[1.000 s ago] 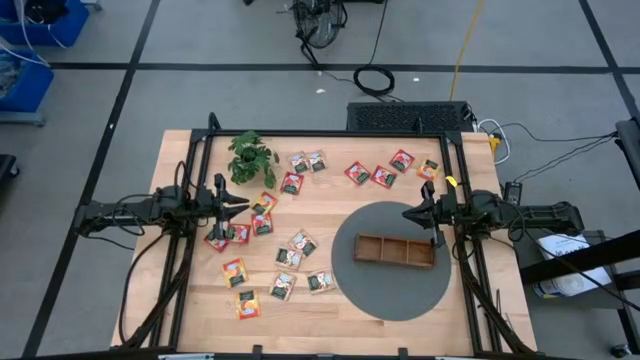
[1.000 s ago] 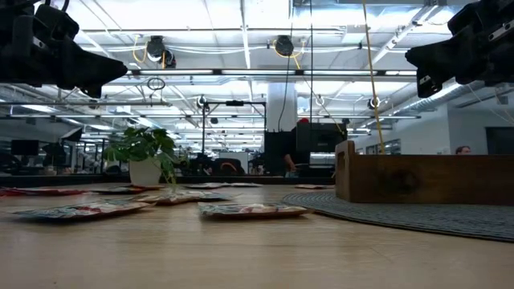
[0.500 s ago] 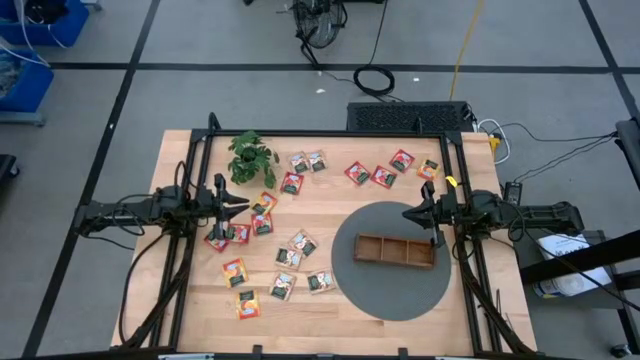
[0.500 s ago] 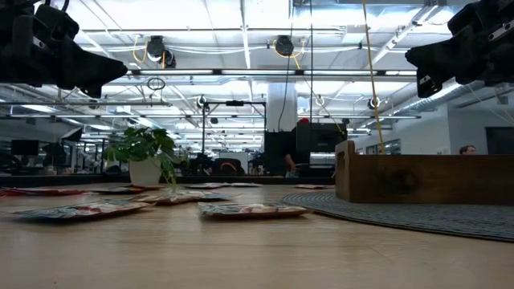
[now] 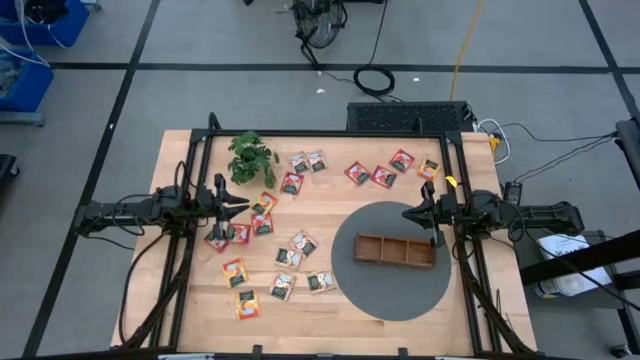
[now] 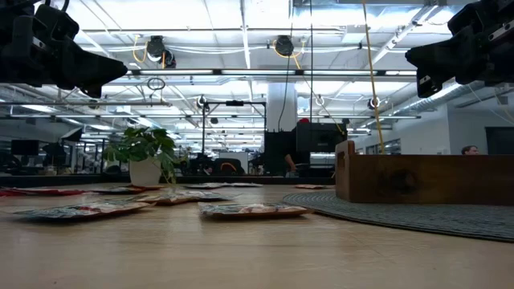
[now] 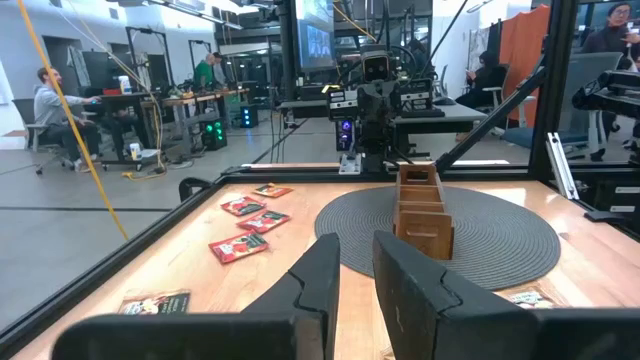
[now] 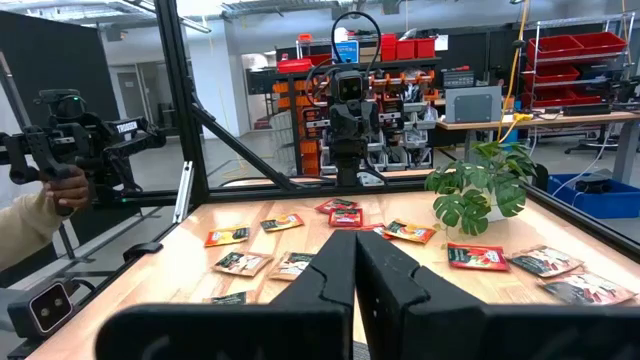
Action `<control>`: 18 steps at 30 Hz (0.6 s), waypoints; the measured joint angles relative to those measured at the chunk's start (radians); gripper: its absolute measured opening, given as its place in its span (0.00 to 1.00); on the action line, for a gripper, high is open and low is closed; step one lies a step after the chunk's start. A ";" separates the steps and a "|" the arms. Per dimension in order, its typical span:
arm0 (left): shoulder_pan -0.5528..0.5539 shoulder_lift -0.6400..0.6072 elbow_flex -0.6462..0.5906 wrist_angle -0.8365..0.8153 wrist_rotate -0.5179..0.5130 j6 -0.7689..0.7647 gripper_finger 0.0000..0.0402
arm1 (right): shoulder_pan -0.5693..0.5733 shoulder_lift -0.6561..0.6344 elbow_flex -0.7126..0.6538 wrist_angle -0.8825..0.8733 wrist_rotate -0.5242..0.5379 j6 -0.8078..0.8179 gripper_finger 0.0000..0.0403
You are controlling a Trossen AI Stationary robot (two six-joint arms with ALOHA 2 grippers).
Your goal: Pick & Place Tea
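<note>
Both arms reach level above the table, facing each other. The left gripper [image 5: 243, 203] hovers over the tea sachets [image 5: 262, 224] with its jaws slightly parted, holding nothing — the right gripper [image 5: 408, 213] hangs clenched and empty above the wooden tray [image 5: 394, 251] on the grey mat [image 5: 400, 290].

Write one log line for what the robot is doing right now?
left hand: empty, above tea sachets | right hand: shut, empty, beside tray | tray: no tea yet
</note>
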 joint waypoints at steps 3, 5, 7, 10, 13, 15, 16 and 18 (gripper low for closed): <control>0.000 0.000 0.000 0.000 0.000 0.000 0.18 | 0.000 0.000 0.000 0.000 0.000 0.000 0.00; 0.000 0.000 0.000 0.000 0.000 0.000 0.18 | 0.000 0.000 0.000 0.001 0.000 0.009 0.00; 0.000 0.000 0.000 0.000 0.000 0.000 0.18 | 0.000 0.000 0.000 0.032 0.000 0.028 0.00; 0.000 0.000 0.000 0.000 0.000 0.000 0.18 | 0.000 0.007 0.005 0.203 0.033 0.026 0.00; 0.000 0.000 0.000 0.000 0.000 0.000 0.18 | 0.000 0.060 0.075 0.220 0.165 -0.085 0.00; 0.000 0.000 0.000 0.000 0.000 0.000 0.18 | 0.000 0.149 0.163 0.101 0.300 -0.167 0.01; 0.000 0.000 0.000 0.000 0.000 0.000 0.18 | 0.000 0.199 0.217 0.066 0.386 -0.196 0.02; 0.000 0.000 0.000 0.000 0.000 0.000 0.18 | -0.003 0.307 0.316 -0.004 0.553 -0.241 0.06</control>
